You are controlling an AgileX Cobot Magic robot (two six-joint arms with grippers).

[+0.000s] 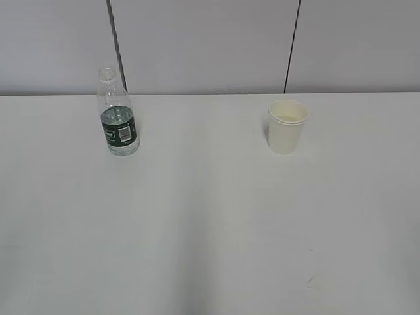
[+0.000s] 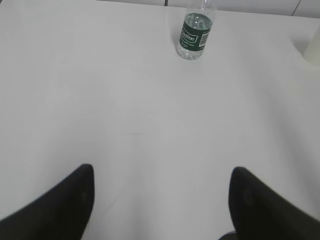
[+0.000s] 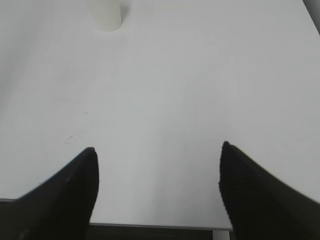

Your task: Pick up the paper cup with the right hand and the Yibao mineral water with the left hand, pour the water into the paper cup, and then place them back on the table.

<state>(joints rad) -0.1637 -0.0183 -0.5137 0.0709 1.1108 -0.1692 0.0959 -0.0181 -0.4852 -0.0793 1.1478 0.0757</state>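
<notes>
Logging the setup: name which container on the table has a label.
The Yibao mineral water, on the left: it wears a dark green label, while the paper cup is plain cream-white.

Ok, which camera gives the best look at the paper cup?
The exterior view: the whole paper cup stands upright, rim and inside visible. The right wrist view shows only its lower part, and the left wrist view just a sliver at the right edge.

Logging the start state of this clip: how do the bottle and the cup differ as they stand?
The clear ribbed plastic bottle with the dark green label is taller and narrow-necked; the cream-white tapered paper cup is shorter and wide-mouthed. The bottle is see-through with water low inside; the cup is opaque. The bottle stands on the left, the cup on the right. Both are upright, uncapped, untouched on the white table.
</notes>
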